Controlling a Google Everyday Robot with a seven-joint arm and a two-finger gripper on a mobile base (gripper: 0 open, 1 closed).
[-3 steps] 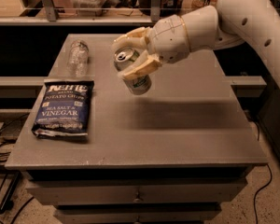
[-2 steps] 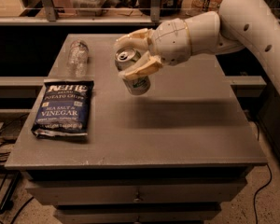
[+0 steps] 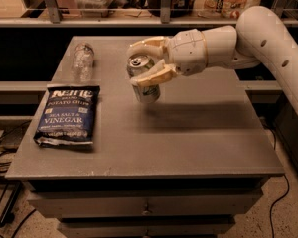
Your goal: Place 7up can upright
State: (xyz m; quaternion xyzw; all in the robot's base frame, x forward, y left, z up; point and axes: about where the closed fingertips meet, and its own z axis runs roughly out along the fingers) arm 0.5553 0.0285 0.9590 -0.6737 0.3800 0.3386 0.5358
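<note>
My gripper (image 3: 135, 63), at eleven o'clock from centre, has two curved cream fingers (image 3: 147, 44); my thick arm (image 3: 270, 31) is smooth off-white with small dark holes.

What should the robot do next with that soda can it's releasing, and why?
Probably finish letting go of it. The pincer is opening around the 7up can, which looks nearly upright and seems to stand on the table. The chip bag and plastic bottle lie well off to the side, so letting go seems safe.

Silver-green 7up can (image 3: 147, 92), cream gripper (image 3: 134, 66) above grey table (image 3: 198, 138), dark blue chip bag (image 3: 65, 114)
</note>
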